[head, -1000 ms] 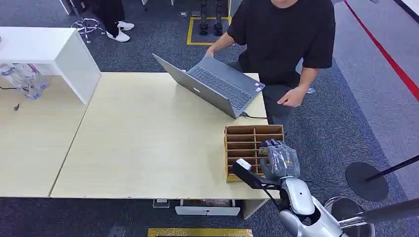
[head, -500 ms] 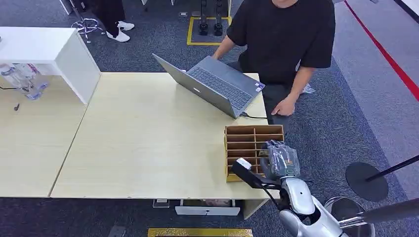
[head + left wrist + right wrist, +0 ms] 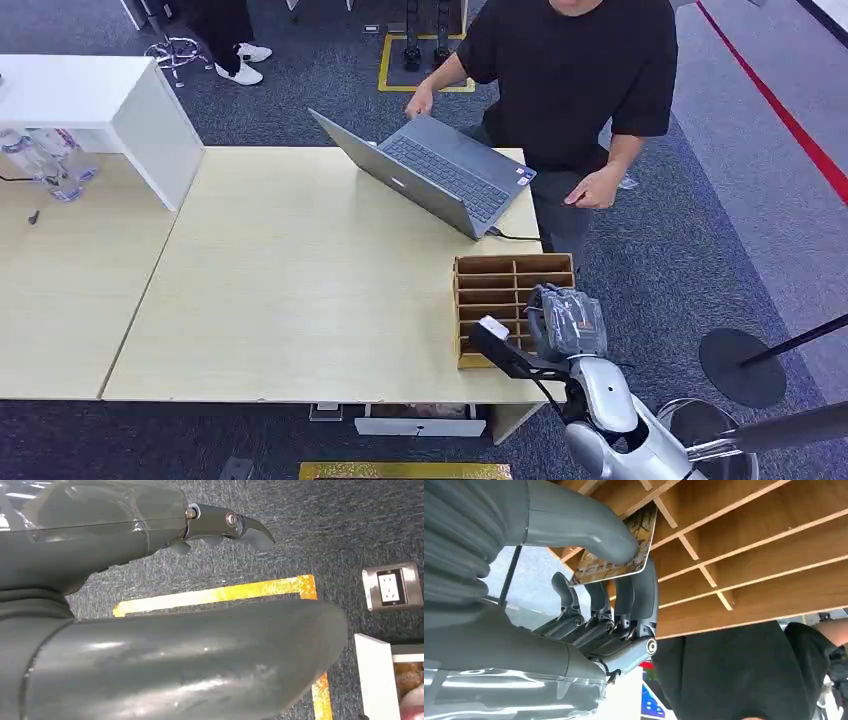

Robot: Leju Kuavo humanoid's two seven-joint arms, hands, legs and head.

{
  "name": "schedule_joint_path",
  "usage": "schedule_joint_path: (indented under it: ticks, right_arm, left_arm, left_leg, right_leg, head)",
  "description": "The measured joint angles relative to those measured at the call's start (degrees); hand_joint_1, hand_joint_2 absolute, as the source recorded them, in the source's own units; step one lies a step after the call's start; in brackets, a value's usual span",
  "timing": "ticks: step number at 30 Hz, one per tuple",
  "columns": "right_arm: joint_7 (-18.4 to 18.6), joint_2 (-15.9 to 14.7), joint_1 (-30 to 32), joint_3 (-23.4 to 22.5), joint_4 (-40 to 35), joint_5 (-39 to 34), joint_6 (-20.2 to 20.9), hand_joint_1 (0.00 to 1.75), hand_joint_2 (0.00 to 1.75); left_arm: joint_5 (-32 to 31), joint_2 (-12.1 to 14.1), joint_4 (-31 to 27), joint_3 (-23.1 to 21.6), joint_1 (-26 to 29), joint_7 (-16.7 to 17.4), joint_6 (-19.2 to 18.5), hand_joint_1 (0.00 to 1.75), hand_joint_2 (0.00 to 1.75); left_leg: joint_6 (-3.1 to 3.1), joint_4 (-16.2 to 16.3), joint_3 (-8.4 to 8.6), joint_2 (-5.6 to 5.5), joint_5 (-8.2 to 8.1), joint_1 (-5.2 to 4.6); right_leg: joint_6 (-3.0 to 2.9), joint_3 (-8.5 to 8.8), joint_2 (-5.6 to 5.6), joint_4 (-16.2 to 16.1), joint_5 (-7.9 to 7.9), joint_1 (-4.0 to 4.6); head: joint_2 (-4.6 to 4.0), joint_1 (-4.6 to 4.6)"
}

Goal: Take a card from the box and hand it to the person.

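Patterned brown card (image 3: 616,555) pinched between thumb and fingers of right robot hand (image 3: 563,322), partly inside a compartment of brown wooden divided box (image 3: 495,290) on pale tabletop (image 3: 300,280). Left robot hand (image 3: 150,605): fingers open. Person in black shirt (image 3: 585,70) beyond the box, beside grey open laptop (image 3: 435,175).

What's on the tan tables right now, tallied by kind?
Laptop: 1
Wooden box: 1
Card, pinched by the right hand at the box: 1
Clear plastic bottles: cluster, count unclear
Total: 3, plus the bottles
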Motion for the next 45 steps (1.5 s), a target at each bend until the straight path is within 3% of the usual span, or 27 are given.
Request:
schedule_joint_path:
  ticks: [5, 27, 28, 32, 42, 45]
  right_arm:
    - [0.0, 0.0, 0.0, 0.0, 0.0, 1.0, 0.2, 1.4, 1.75]
    - [0.2, -0.1, -0.6, 0.0, -5.8, 4.2, 4.2, 1.4, 1.75]
    - [0.3, -0.1, -1.3, 0.0, -9.5, 5.5, 6.6, 1.4, 1.75]
    - [0.7, -0.5, -2.0, 0.2, -13.2, 6.9, 9.4, 1.45, 1.75]
    - [1.7, -1.8, -2.9, 0.8, -16.4, 7.8, 11.8, 1.4, 1.75]
    - [2.1, -2.3, -3.0, 0.7, -16.4, 7.8, 12.3, 1.48, 1.75]
  left_arm:
    - [0.0, 0.0, 0.0, 0.0, 0.0, 0.0, 0.0, 0.0, 0.0]
    - [0.0, 0.0, 0.0, 0.0, 0.0, -0.5, 1.4, 0.0, 0.0]
    - [0.0, 0.0, 0.0, 0.0, 0.0, -1.0, 1.6, 0.0, 0.0]
    - [0.1, 0.0, 0.0, 0.0, 0.0, -1.2, 1.8, 0.0, 0.0]
    - [0.0, 0.1, 0.0, 0.0, 0.0, -1.0, 1.4, 0.0, 0.0]
    - [0.0, 0.1, 0.0, 0.0, 0.0, -0.9, 1.2, 0.0, 0.0]
  left_leg:
    - [0.0, 0.0, -0.01, 0.0, 0.0, 0.0]
    - [0.0, 0.0, -0.01, 0.0, 0.0, 0.0]
    - [0.0, 0.0, 0.0, 0.0, 0.0, 0.0]
    - [0.0, 0.0, 0.0, 0.0, 0.0, 0.0]
    - [0.0, 0.0, 0.0, 0.0, 0.0, 0.0]
    - [0.0, 0.0, 0.0, 0.0, 0.0, 0.0]
  right_leg:
    - [0.0, 0.0, 0.0, 0.0, 0.0, 0.0]
    - [0.0, 0.0, 0.01, 0.0, 0.0, 0.0]
    - [0.0, 0.0, 0.01, 0.0, 0.0, 0.0]
    - [0.0, 0.0, 0.0, 0.0, 0.0, 0.0]
    - [0.0, -0.01, 0.0, 0.0, 0.0, 0.0]
    - [0.0, -0.01, 0.0, 0.0, 0.0, 0.0]
  head:
    - [0.0, 0.02]
    - [0.0, 0.0]
    - [0.0, 0.02]
    - [0.0, 0.0]
    - [0.0, 0.0]
    - [0.0, 0.02]
